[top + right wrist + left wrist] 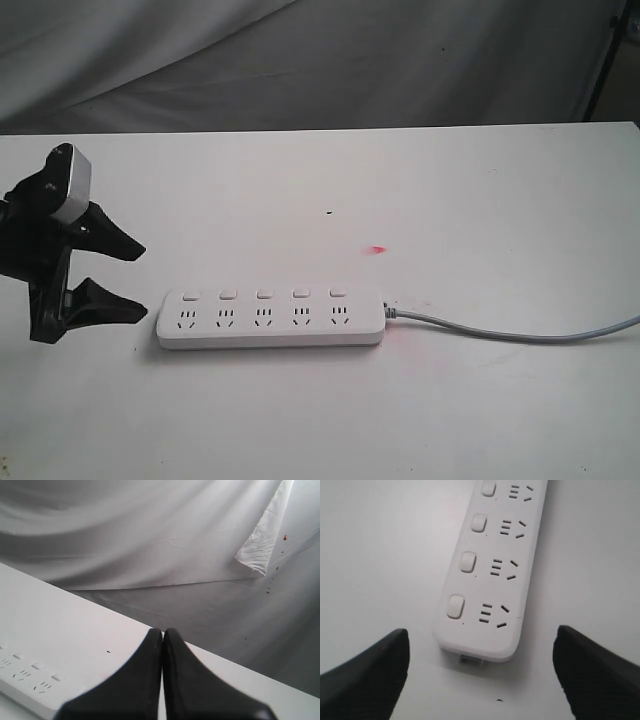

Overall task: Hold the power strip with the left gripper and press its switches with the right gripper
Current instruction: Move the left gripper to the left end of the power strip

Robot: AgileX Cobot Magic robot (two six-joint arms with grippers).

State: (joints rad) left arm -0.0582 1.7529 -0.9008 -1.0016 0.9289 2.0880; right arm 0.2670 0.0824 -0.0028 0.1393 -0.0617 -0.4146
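Exterior view: power strip [270, 318] laid flat near the front of a white table [450, 200], its five switches [263, 294] in a row on the far side and a grey cable [500, 330] led off to the right. The left gripper [142, 281] is held wide apart just beside the strip's free end, nothing grasped; the right gripper is not shown here. A small red mark [377, 249] is noted on the table and a creased grey cloth [300, 60] behind it. Left wrist view: the strip [495, 565] is framed between spread fingers [370, 675], untouched. Right wrist view: the right gripper [163, 632] is pressed closed on nothing, well apart from the strip [30, 680]. Judged: neither hold nor press begun.
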